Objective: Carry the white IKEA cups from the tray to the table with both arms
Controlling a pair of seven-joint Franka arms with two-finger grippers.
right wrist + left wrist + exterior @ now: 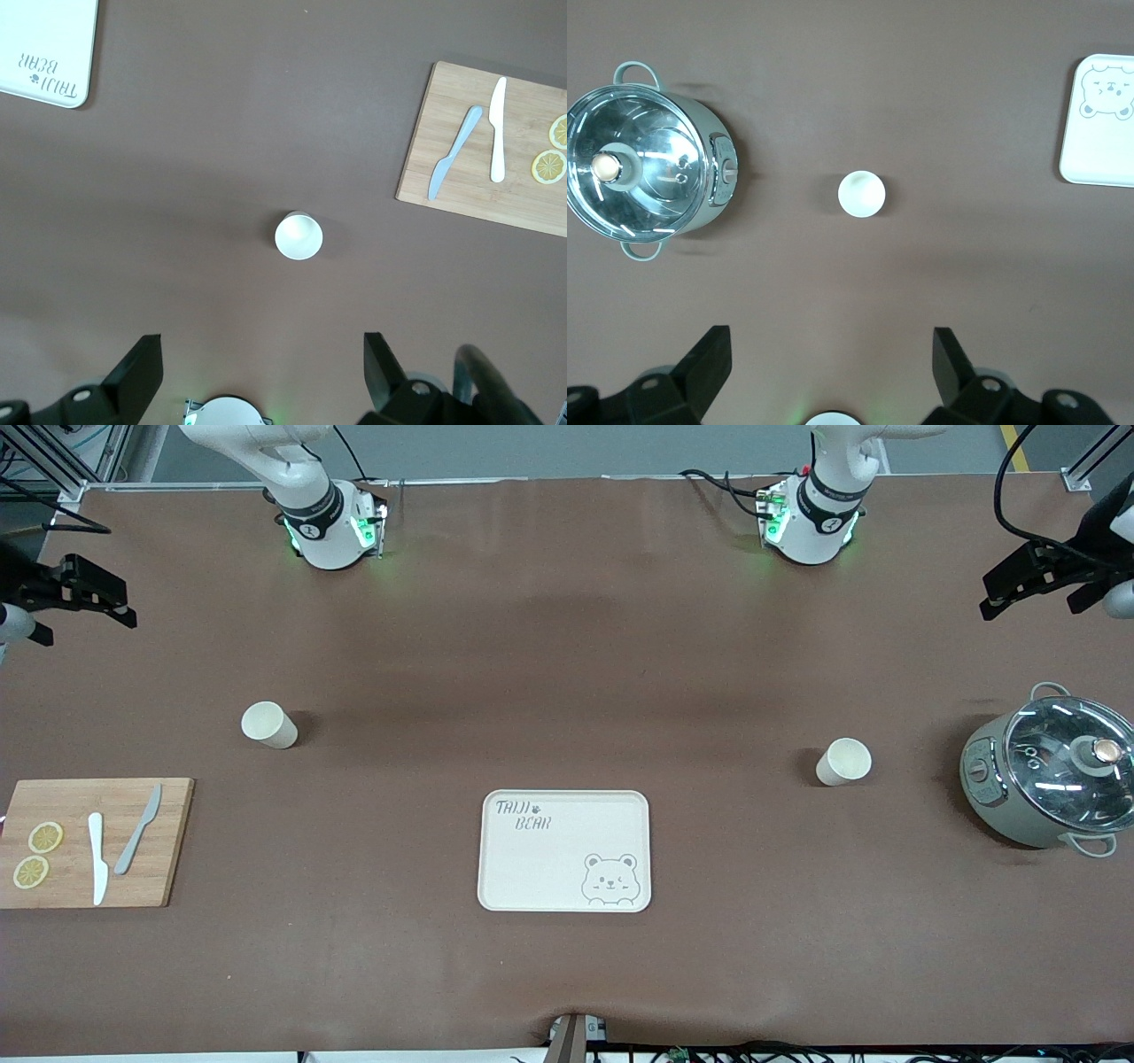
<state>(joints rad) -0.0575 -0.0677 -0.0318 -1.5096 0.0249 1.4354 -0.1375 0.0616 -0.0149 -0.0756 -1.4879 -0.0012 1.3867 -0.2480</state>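
Two small cream-white cups stand upright on the brown table. One cup [268, 724] is toward the right arm's end and also shows in the right wrist view [299, 235]. The other cup [843, 761] is toward the left arm's end and shows in the left wrist view [861, 193]. My right gripper [84, 589] [261, 359] hangs open and empty high over its end of the table, above its cup. My left gripper [1032, 580] [831, 354] hangs open and empty high over the other end, above its cup.
A cream bear-printed tray [564, 806] lies mid-table, nearer to the front camera than both cups. A wooden board [168, 841] with two knives and lemon slices lies at the right arm's end. A grey pot with a glass lid [1050, 771] stands at the left arm's end beside that cup.
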